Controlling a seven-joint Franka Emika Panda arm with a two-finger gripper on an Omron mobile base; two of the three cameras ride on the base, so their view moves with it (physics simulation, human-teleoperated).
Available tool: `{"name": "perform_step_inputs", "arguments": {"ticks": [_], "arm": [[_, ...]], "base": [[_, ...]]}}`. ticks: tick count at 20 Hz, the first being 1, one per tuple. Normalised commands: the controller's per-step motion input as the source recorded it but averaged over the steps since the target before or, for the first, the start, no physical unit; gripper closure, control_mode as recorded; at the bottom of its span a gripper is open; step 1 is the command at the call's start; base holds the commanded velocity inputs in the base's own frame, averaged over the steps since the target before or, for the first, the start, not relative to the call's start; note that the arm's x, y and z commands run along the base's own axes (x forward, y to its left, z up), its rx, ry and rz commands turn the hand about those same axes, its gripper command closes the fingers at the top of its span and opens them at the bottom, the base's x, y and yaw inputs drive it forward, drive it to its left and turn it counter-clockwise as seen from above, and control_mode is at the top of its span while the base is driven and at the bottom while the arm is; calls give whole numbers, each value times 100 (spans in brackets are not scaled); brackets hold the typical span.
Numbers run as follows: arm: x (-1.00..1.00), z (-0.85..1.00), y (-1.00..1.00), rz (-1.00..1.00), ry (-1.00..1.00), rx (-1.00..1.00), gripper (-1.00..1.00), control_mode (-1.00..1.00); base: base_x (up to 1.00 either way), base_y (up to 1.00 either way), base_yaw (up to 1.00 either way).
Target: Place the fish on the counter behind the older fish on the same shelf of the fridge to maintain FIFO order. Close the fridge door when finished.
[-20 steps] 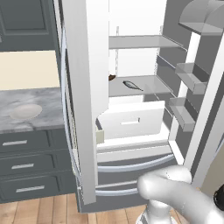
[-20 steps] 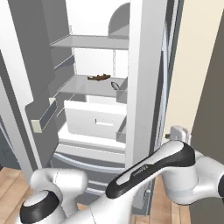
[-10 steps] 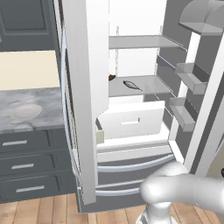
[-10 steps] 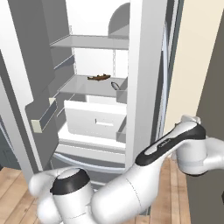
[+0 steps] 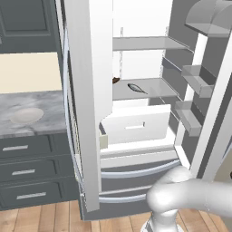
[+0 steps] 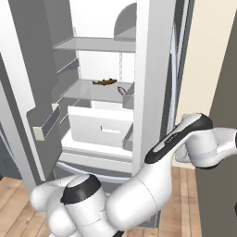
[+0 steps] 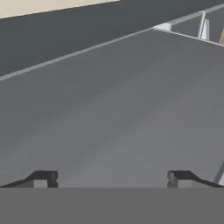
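The fridge (image 5: 86,90) stands with both doors wide open. On its middle shelf (image 5: 152,89) the brown-orange fish (image 5: 116,80) lies at the back, behind a darker grey fish (image 5: 136,88) nearer the front. The right base view has the brown fish (image 6: 104,82) and the dark fish (image 6: 121,90) on that same shelf. The marble counter (image 5: 50,102) is left of the fridge. My arm (image 6: 185,134) reaches round the outer side of the right door (image 6: 152,69). In the hand view my gripper (image 7: 111,179) is open and empty, close to a flat grey panel (image 7: 113,109).
A round white plate (image 5: 26,115) sits on the counter above dark grey drawers (image 5: 27,170). A white crisper drawer (image 5: 136,127) juts out below the shelf. Door bins (image 5: 195,79) line the right door. Wooden floor (image 5: 41,219) lies in front.
My arm has swung further out to the right, beside the right fridge door. Both fish on the shelf have stayed put, and the gripper has stayed open.
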Motion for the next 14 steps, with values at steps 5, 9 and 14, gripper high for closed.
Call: {"name": "perform_step_inputs", "arguments": {"ticks": [5,9,14], "arm": [[1,17,100,6,17,-9,-100,-100],[9,24,100,2,12,-9,-100,-100],[50,23,80,0,5,-6,-100,-100]], "base": [[0,0,0],[0,0,0],[0,0,0]]}}
